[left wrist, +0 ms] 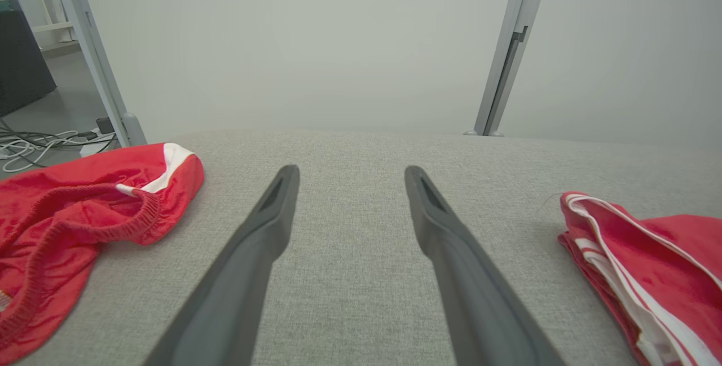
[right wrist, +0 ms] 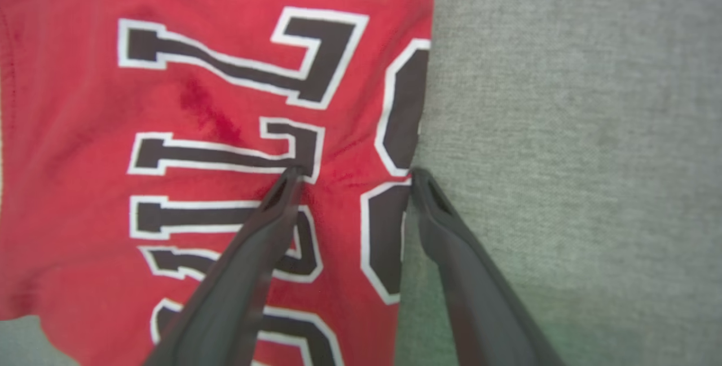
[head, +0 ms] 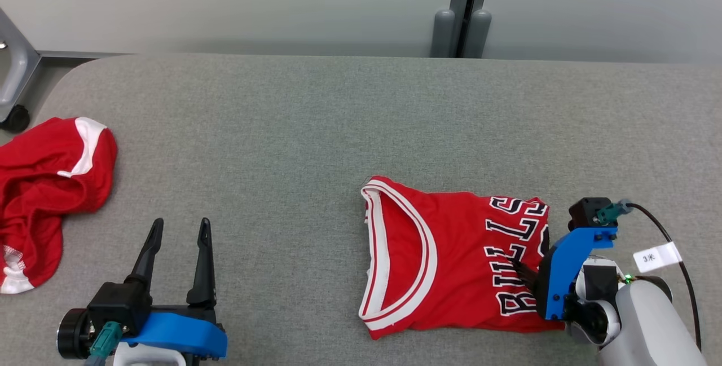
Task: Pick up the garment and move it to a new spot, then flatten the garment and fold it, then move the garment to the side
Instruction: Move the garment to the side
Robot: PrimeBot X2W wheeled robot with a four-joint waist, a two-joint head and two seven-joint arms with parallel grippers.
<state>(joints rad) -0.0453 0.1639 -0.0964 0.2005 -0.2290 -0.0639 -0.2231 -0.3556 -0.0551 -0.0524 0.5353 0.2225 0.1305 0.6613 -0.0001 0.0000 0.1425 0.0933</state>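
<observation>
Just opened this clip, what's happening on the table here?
A red jersey lies folded on the grey table. The robot's right gripper is open, fingertips down at the jersey's edge, one on the lettering, the other at the border with bare table; nothing is gripped yet. The left gripper sits open and empty. Crumpled red shorts lie at the table's left end.

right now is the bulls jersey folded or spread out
Folded. The jersey lies as a compact rectangle, collar at one end, its lettering cut off at the fold edge.
</observation>
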